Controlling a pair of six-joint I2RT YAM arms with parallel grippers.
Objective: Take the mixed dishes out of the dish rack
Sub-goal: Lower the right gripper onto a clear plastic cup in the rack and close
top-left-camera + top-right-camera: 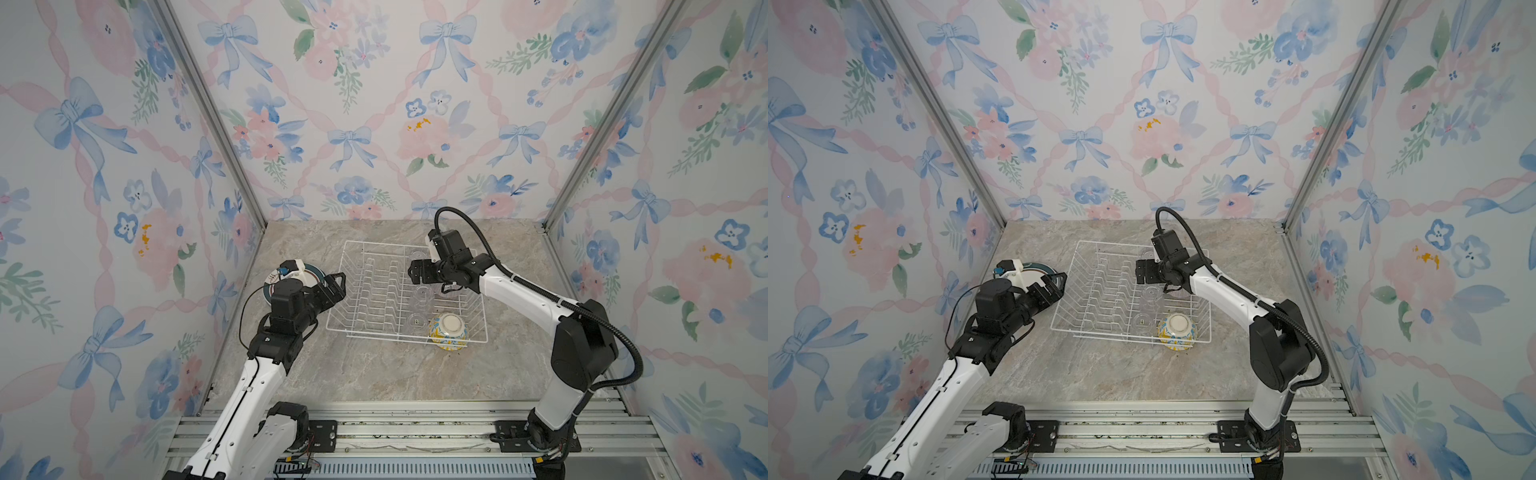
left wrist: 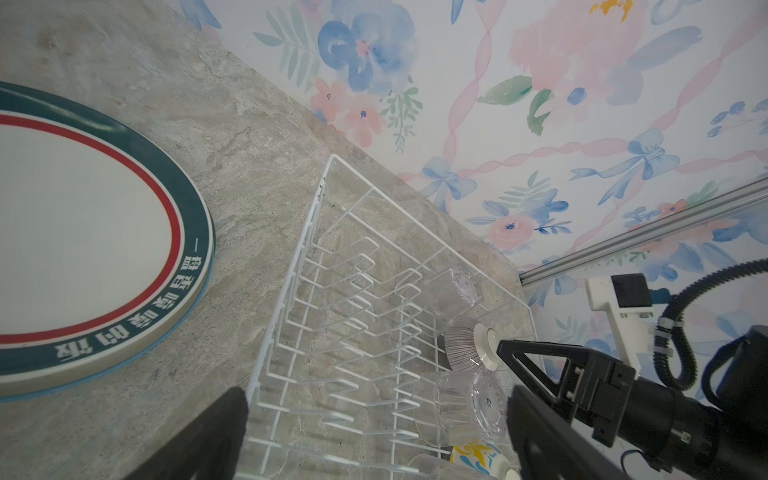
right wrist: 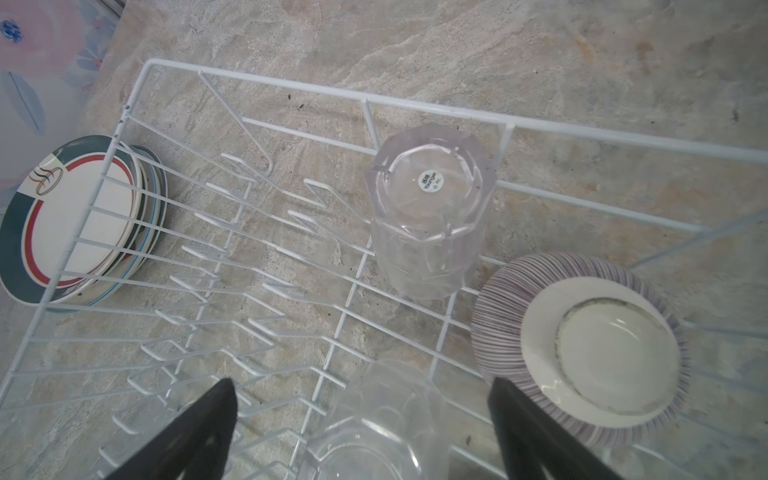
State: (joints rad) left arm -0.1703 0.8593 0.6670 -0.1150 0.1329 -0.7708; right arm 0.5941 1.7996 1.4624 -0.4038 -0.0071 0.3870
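Two tools gape empty: the left tool [image 1: 338,289] beside the teal-rimmed round plates [image 3: 75,220] stacked on the grey marble surface [image 1: 332,374] left of the white wire dish rack [image 3: 415,102], the right tool [image 1: 412,271] above the rack's upturned clear glass cups [image 3: 428,199], purple-striped bowl [image 3: 582,345] and yellow-blue bowl [image 1: 448,331].

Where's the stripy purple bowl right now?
In the right wrist view, the purple-striped bowl sits upside down in the right side of the dish rack, beside an upturned clear glass cup and close to the open right gripper.
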